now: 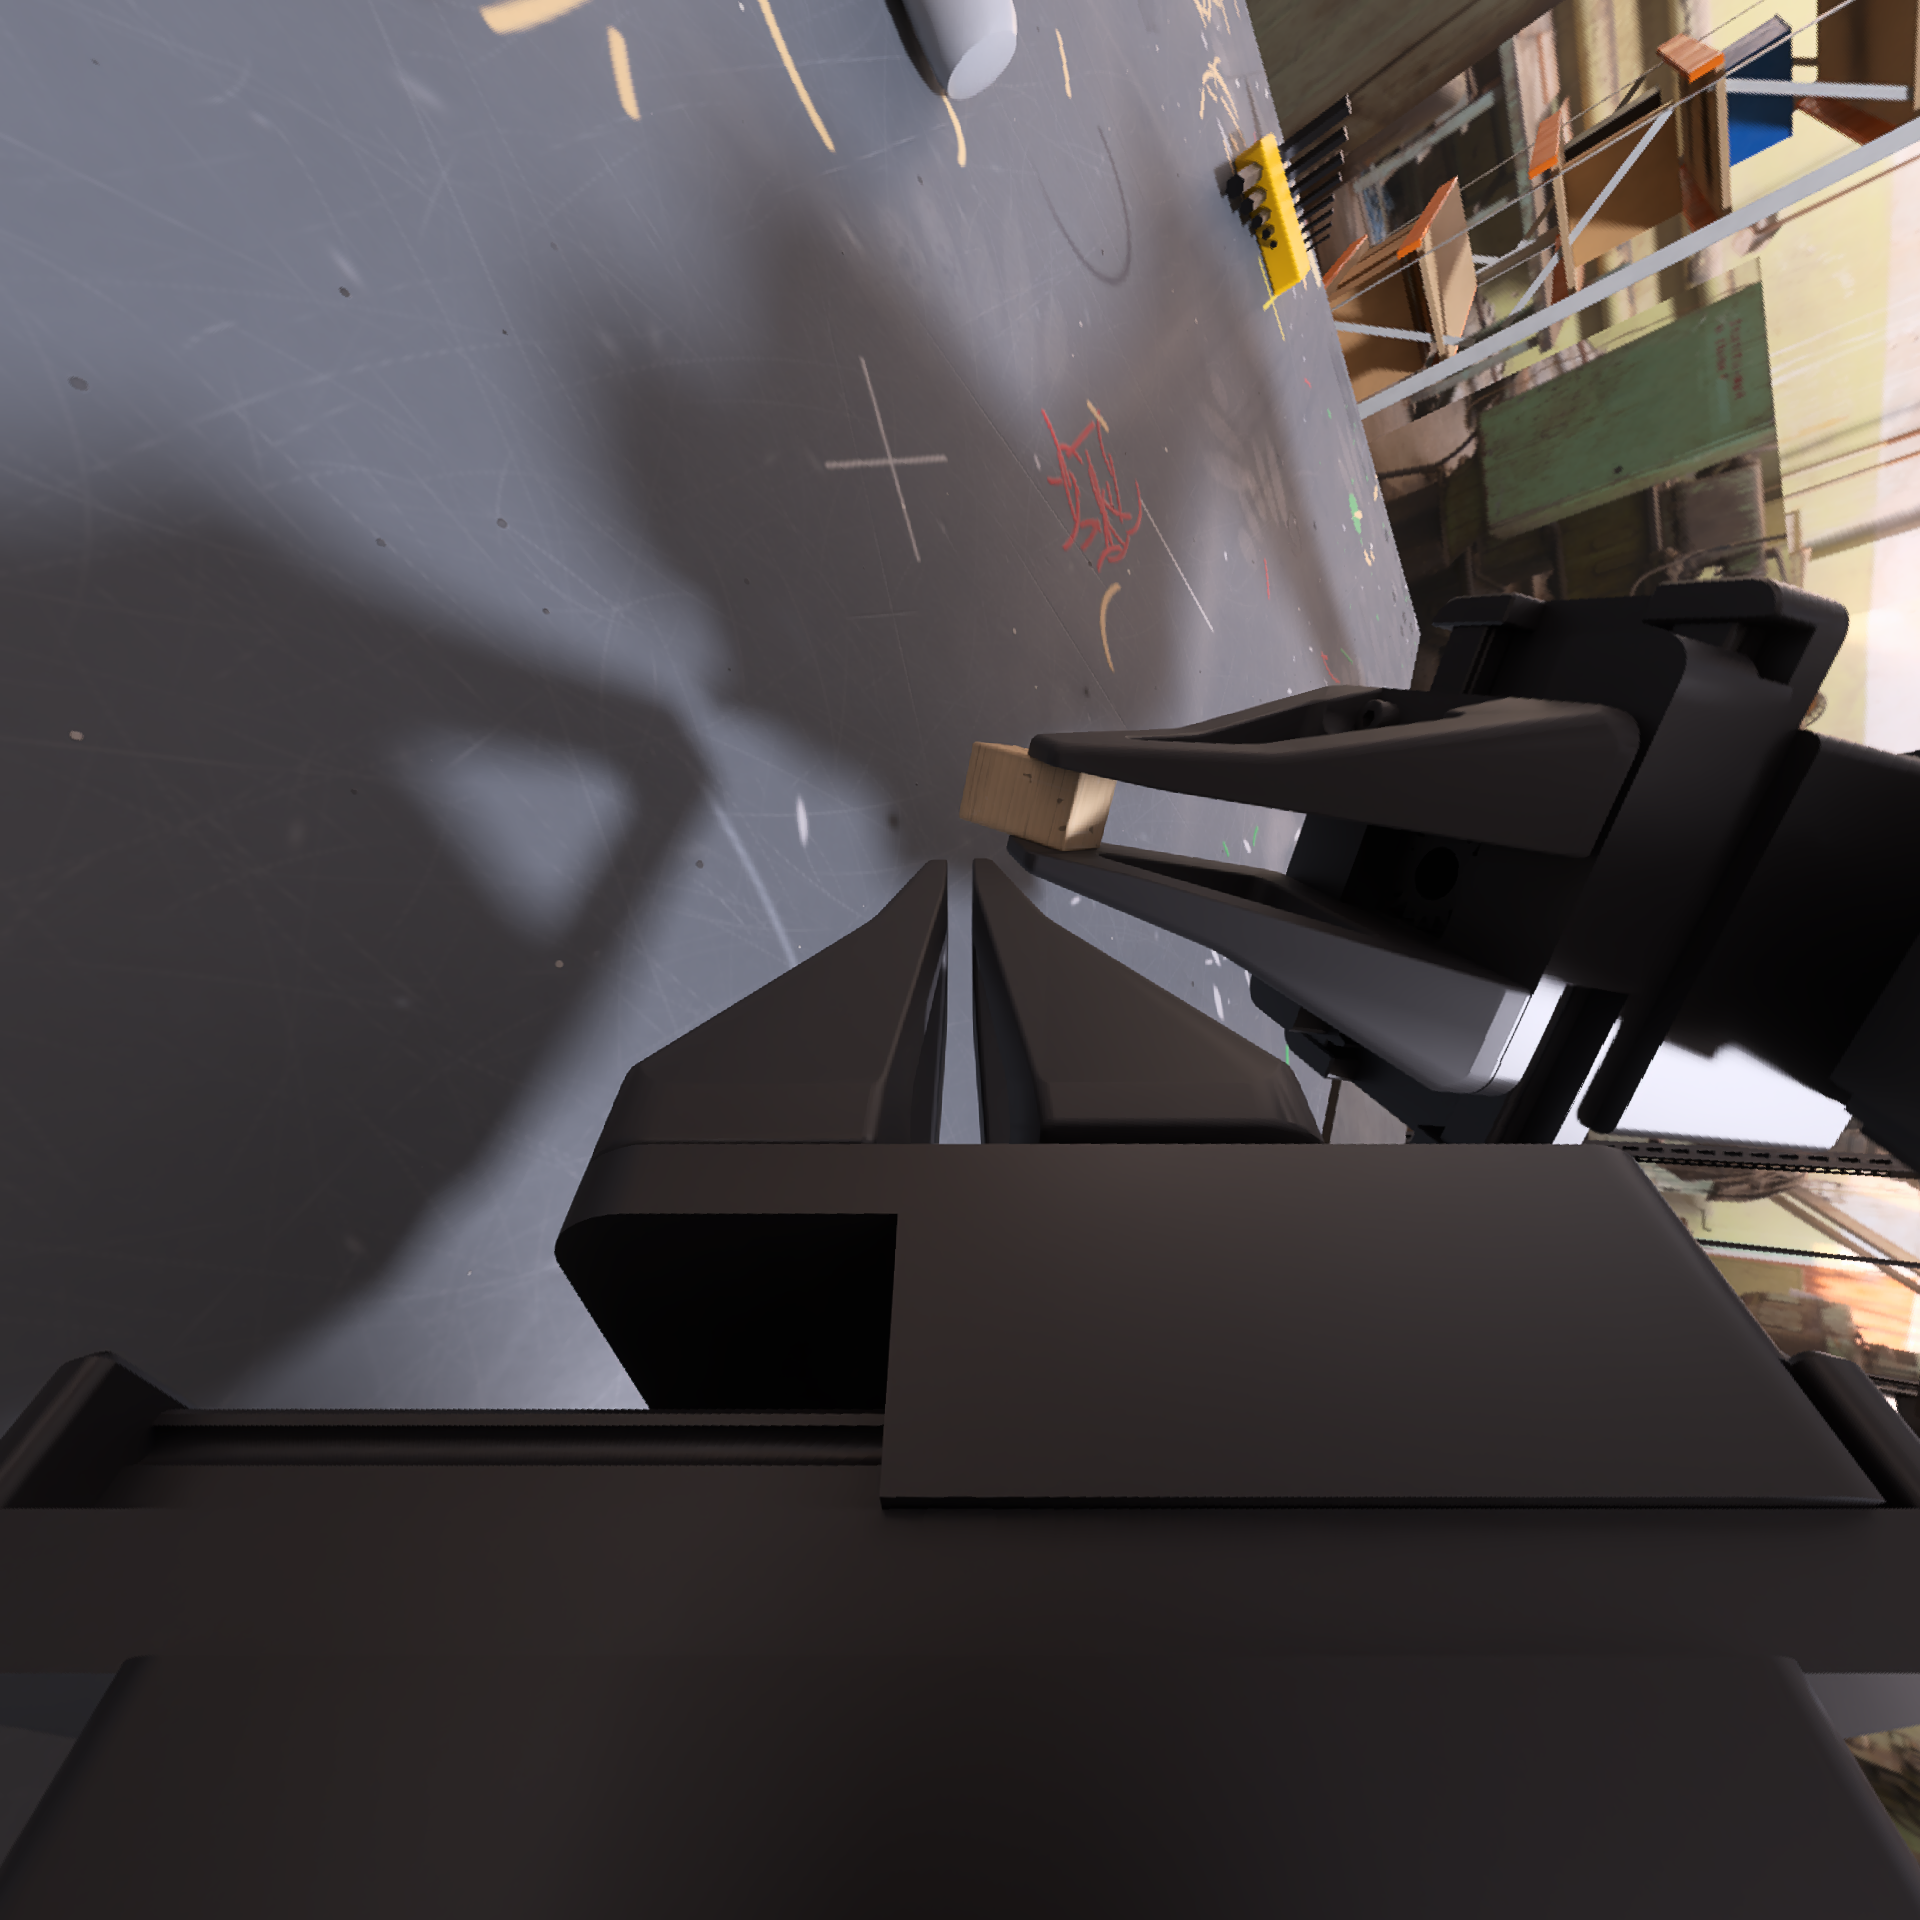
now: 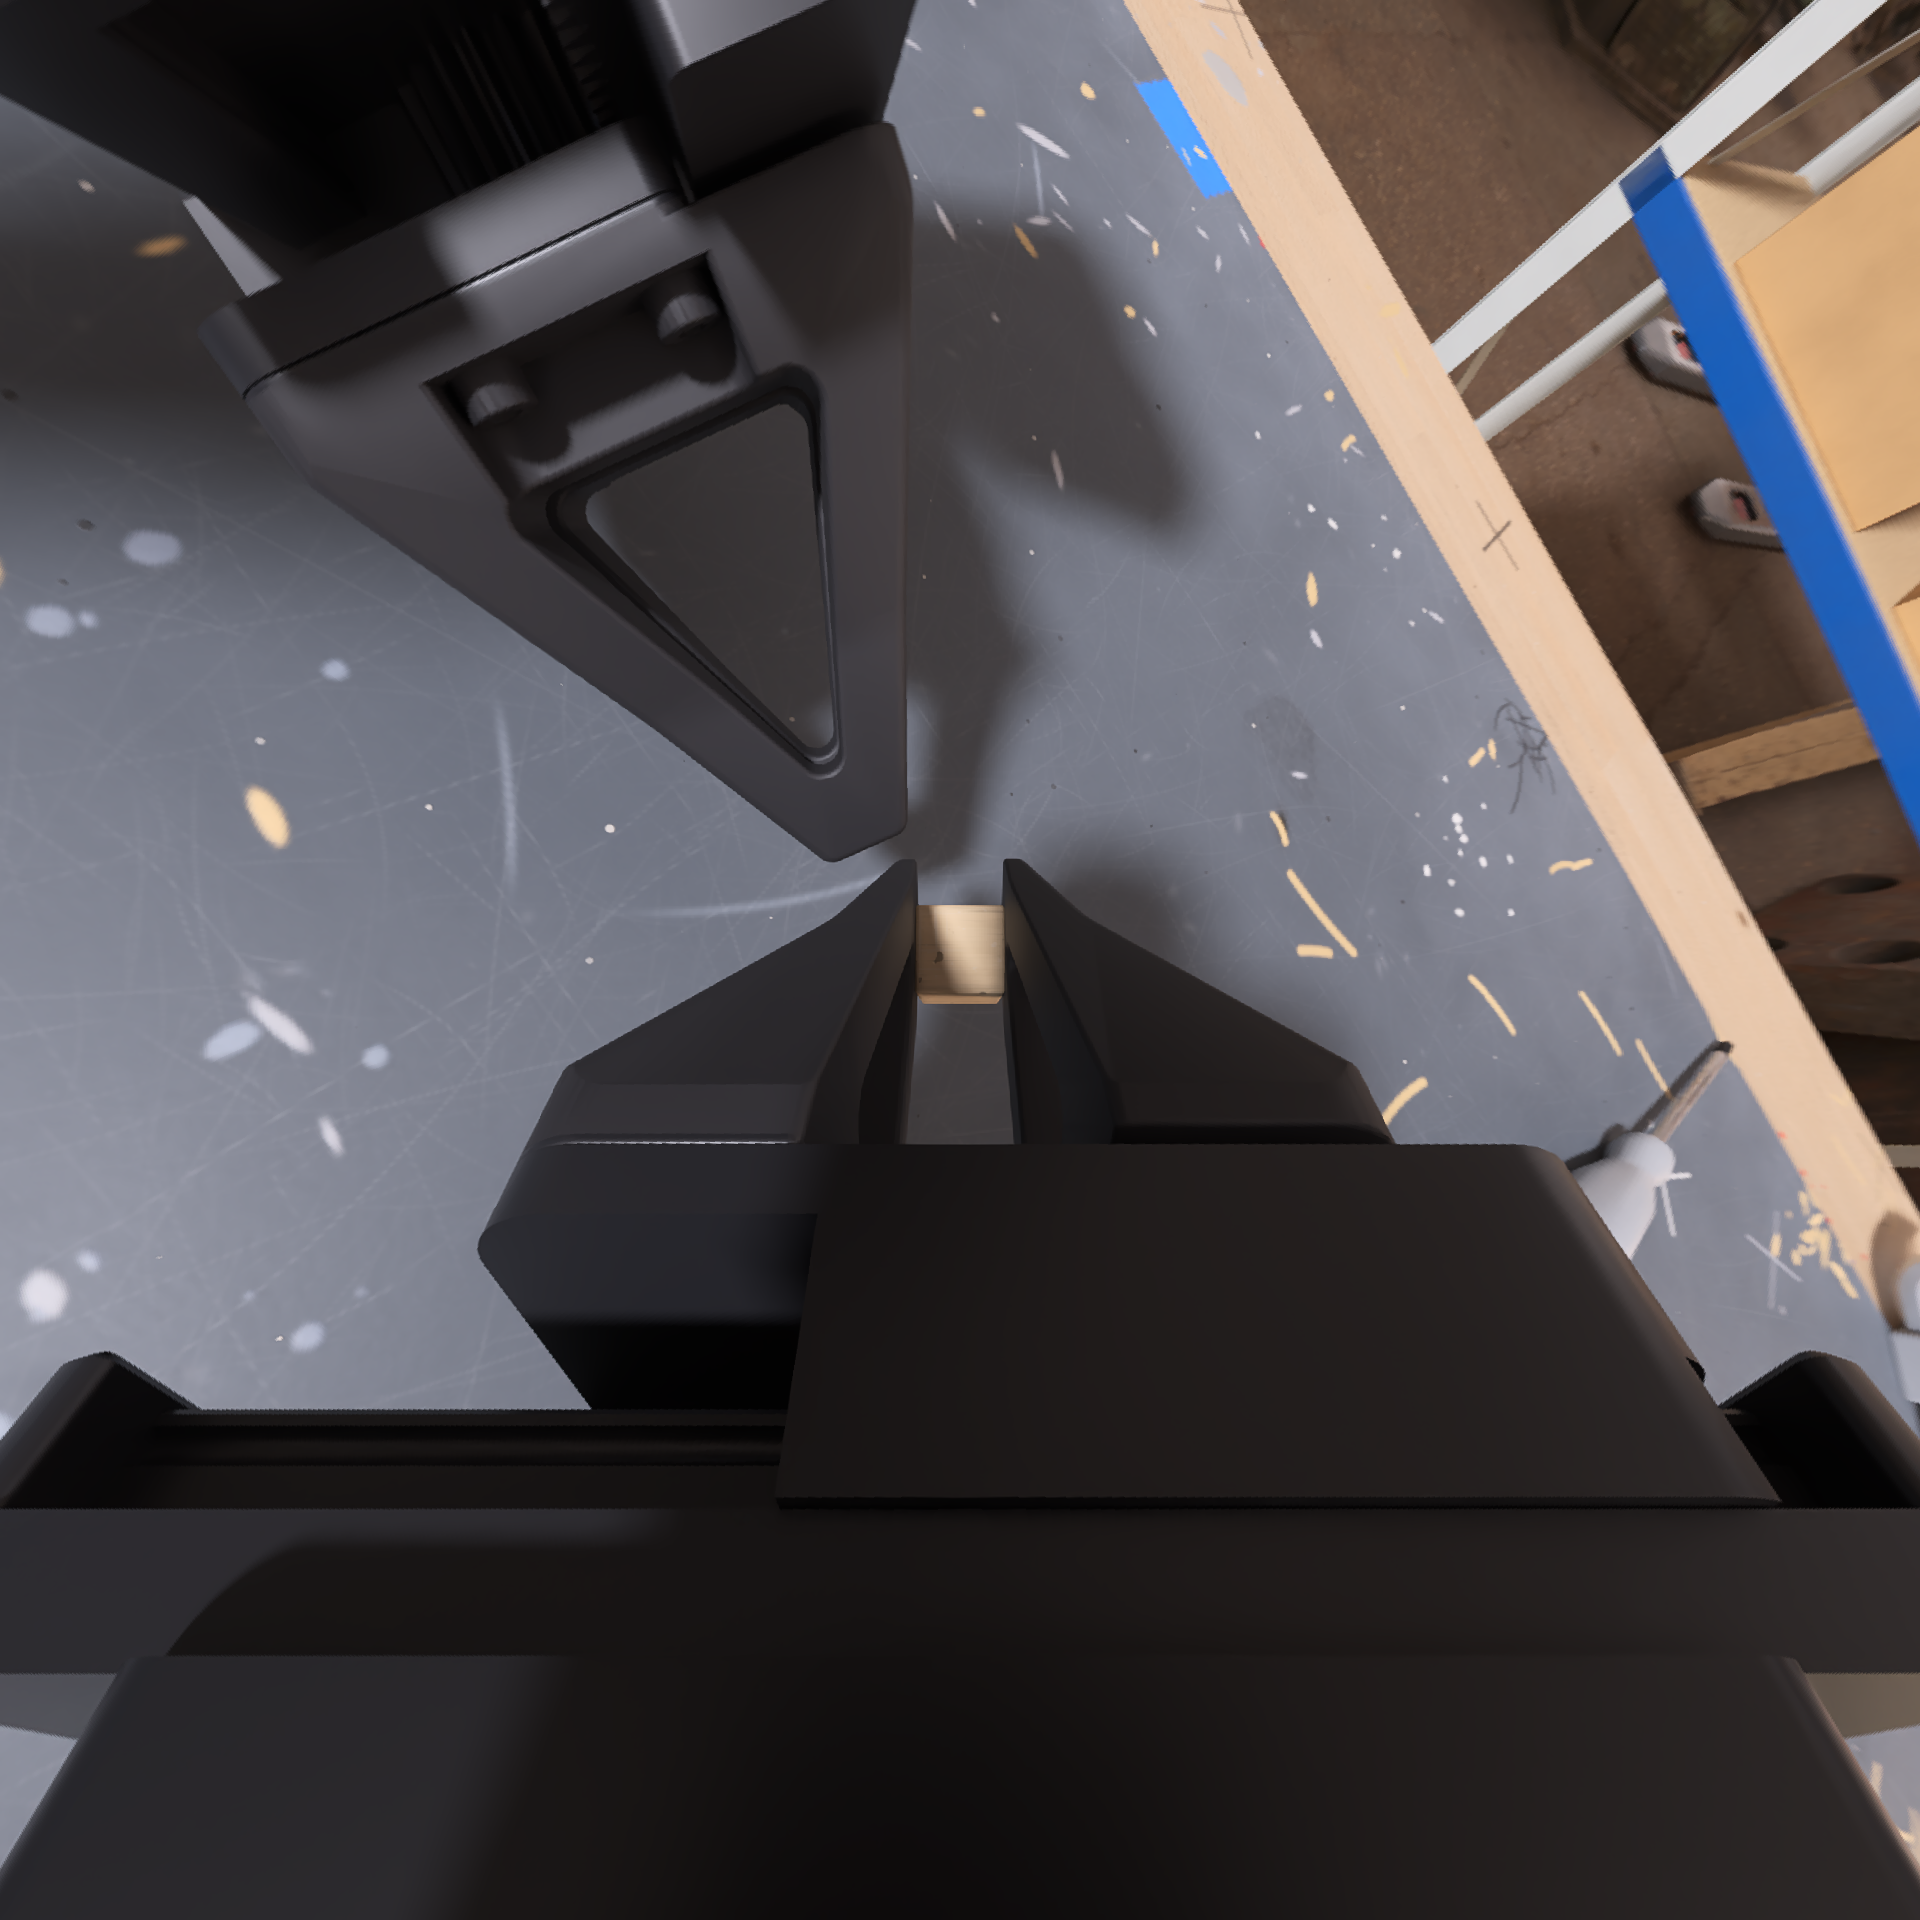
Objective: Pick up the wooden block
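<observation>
Black housing of each gripper fills the lower half of both wrist views. Between the right gripper [image 2: 960, 883] fingers sits the wooden block [image 2: 961, 951], a pale cuboid pinched on two opposite faces near the fingertips, so this gripper is clenched on it. From the left wrist view the same block [image 1: 1034, 795] shows at about 1 o'clock from the left gripper [image 1: 961, 868], held between the right gripper's two long fingers and apparently lifted off the counter [image 1: 416, 520]. The left gripper's fingers are pressed nearly together with only a thin slit between them, grasping nothing, its tips just beside the block. Farther out on the grey, scratched, paint-flecked counter lie a yellow holder with dark bits [image 1: 1276, 208] at 1 o'clock and a white cylinder [image 1: 961, 42] at 12 o'clock.
</observation>
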{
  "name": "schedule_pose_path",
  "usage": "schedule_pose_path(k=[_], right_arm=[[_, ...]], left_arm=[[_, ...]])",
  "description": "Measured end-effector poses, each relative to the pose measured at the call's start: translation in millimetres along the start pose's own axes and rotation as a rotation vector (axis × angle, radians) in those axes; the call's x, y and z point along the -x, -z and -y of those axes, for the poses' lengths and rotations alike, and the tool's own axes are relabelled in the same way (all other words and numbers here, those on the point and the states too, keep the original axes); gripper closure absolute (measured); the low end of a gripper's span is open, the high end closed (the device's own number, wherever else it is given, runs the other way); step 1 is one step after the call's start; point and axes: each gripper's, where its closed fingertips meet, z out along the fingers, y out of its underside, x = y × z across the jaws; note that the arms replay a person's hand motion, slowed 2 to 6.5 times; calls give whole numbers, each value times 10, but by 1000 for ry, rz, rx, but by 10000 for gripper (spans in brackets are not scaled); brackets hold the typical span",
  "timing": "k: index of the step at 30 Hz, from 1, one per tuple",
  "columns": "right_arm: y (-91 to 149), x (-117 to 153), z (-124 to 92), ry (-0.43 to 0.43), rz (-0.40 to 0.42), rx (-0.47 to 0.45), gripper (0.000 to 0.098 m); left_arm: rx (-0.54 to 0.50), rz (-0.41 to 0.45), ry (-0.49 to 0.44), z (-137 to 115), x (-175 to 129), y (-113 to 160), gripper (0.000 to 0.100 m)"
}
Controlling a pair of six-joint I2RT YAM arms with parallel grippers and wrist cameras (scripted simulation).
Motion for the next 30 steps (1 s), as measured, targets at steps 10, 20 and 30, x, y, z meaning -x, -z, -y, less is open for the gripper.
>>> schedule_pose_path(k=[10,20,30], right_arm=[[3,-23,-52,-78,41,3,844],[-5,-127,-149,56,-78,65,844],[-15,-138,-298,54,-60,120,844]], left_arm=[[8,7,-9,-14,3,-18,962],[20,22,-3,-28,53,-32,962],[34,65,-6,-41,141,-8,964]])
